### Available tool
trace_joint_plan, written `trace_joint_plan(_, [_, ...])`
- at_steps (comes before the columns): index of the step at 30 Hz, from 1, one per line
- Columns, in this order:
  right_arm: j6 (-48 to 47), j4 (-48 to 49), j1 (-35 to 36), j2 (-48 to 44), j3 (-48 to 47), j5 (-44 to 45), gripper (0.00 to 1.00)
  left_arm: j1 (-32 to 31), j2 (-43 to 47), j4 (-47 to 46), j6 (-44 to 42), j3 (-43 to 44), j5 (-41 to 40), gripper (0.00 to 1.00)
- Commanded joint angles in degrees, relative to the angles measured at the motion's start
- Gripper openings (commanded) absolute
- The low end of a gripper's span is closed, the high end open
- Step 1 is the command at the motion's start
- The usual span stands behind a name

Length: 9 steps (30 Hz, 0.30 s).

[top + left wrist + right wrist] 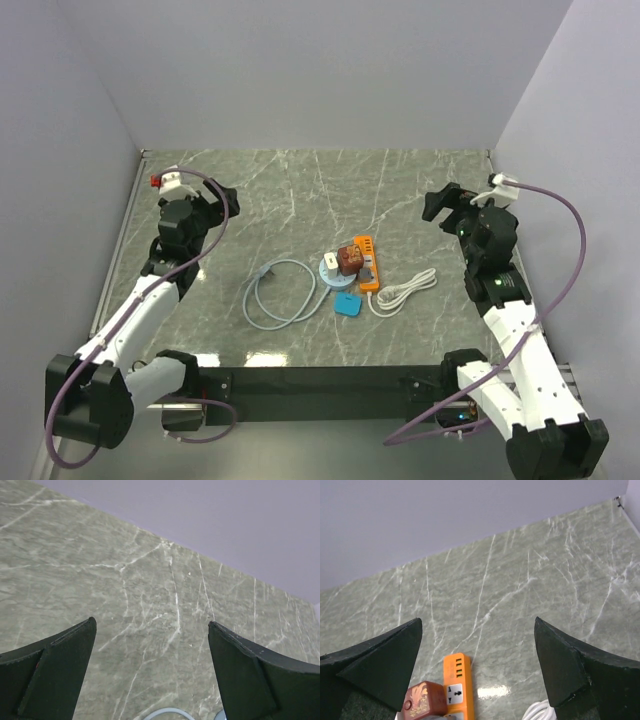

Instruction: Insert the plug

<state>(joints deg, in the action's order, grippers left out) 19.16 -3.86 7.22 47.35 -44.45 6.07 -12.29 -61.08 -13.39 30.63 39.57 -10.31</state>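
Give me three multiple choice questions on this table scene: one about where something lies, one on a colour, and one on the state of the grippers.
1. The grey cable lies: A) left of the power strip; B) right of it; C) on top of it.
2. The power strip is: A) black; B) orange; C) green.
3. The left gripper and right gripper are: A) both shut; B) one holding a plug; C) both open and empty.

Answers:
1 A: the top view shows it left of the strip.
2 B: its casing is plainly orange.
3 C: each wrist view shows spread fingers with nothing held between them.
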Motion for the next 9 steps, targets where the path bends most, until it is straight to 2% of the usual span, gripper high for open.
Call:
trace_joint_plan(1, [-0.09,1.13,-0.54,-2.17,0.85,0.35,0.99,0.25,2.80,1.43,-0.05,1.83,-3.66,0.99])
trace_joint_plan(9, [0.00,1.05,-0.63,-2.97,0.77,-0.53,0.99,0.25,7.46,3.19,-0.75,1.39,-5.69,1.00])
